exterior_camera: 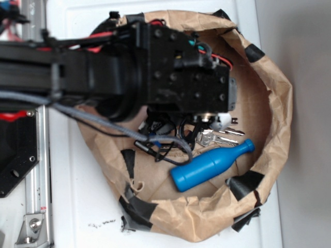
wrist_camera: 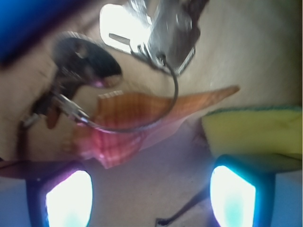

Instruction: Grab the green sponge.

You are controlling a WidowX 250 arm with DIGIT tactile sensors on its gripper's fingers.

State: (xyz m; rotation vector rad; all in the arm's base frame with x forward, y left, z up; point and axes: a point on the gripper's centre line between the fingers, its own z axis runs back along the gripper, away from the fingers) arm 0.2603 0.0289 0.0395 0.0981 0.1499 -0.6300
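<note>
The green sponge shows in the wrist view. In the wrist view my gripper (wrist_camera: pixel 150 198) stands open, its two bright fingertips (wrist_camera: pixel 68 198) far apart over bare brown paper with nothing between them. The green sponge, a yellow wedge with a dark green edge, lies just above the right fingertip. In the exterior view the black arm (exterior_camera: pixel 155 67) covers most of the paper basin, and the jaws are hidden under it.
A blue bottle (exterior_camera: pixel 212 165) lies on its side inside the crumpled brown paper basin (exterior_camera: pixel 276 103). Metal keys (exterior_camera: pixel 220 135) on a wire ring lie beside it, the keys (wrist_camera: pixel 163 33) ahead of the gripper. A black round disc (wrist_camera: pixel 87 56) and an orange seashell lie close ahead.
</note>
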